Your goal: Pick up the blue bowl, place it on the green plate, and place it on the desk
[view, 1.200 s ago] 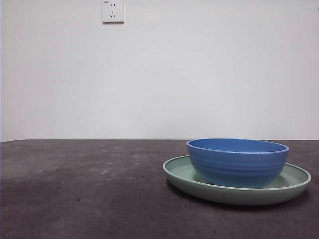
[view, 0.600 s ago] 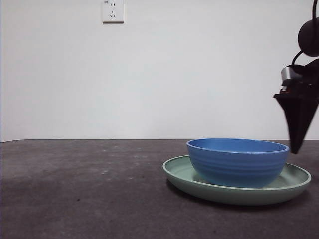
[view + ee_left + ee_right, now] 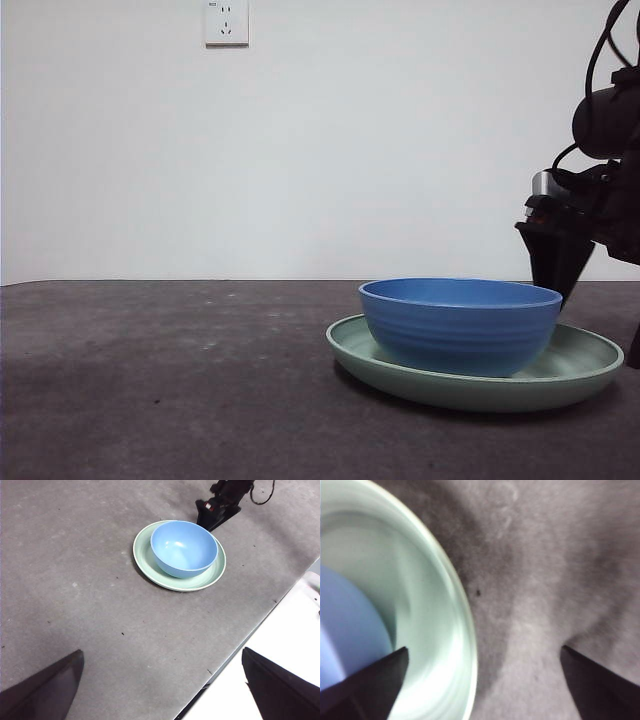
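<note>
Right gripper gapes astride the green plate rim beside the blue bowl; closing here risks seizing plate, not bowl

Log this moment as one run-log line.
blue bowl: inside green plate, off-centre | right end effector: open, straddling the plate's rim beside the bowl | left end effector: open, away above desk

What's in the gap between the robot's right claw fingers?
In the right wrist view, the open right gripper straddles the green plate's rim, with bare desk beside it. The blue bowl sits further in on the plate.
</note>
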### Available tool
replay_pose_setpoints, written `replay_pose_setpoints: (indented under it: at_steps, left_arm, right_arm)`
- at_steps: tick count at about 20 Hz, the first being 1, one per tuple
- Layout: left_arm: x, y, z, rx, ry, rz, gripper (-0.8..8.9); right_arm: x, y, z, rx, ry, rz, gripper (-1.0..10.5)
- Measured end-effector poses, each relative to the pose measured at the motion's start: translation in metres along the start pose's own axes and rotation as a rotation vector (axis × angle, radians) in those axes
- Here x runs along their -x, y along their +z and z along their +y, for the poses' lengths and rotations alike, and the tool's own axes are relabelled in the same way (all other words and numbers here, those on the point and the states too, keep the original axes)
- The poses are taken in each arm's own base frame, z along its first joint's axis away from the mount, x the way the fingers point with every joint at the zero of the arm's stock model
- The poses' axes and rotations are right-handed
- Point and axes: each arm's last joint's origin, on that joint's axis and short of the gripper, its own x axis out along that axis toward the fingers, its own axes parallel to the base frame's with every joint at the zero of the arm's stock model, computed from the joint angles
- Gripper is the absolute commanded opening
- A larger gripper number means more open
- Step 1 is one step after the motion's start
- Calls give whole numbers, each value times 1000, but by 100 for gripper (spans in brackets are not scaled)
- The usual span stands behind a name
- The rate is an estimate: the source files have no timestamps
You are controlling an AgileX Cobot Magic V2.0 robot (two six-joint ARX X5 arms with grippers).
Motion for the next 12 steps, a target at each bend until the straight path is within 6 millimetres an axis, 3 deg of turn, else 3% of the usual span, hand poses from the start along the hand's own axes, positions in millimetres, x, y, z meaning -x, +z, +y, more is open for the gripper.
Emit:
replay_pose_setpoints:
  at_steps: [5,9,12]
  left_arm:
    - [0,0,0,0,0,0,500]
    - [0,0,0,0,0,0,500]
    - [0,0,0,0,0,0,500]
  right_arm:
    - [-7,5,-1,6,2,-8,122]
    - [-9,5,1,13,14,-2,13]
    - [-10,5,4,21,27,-1,13]
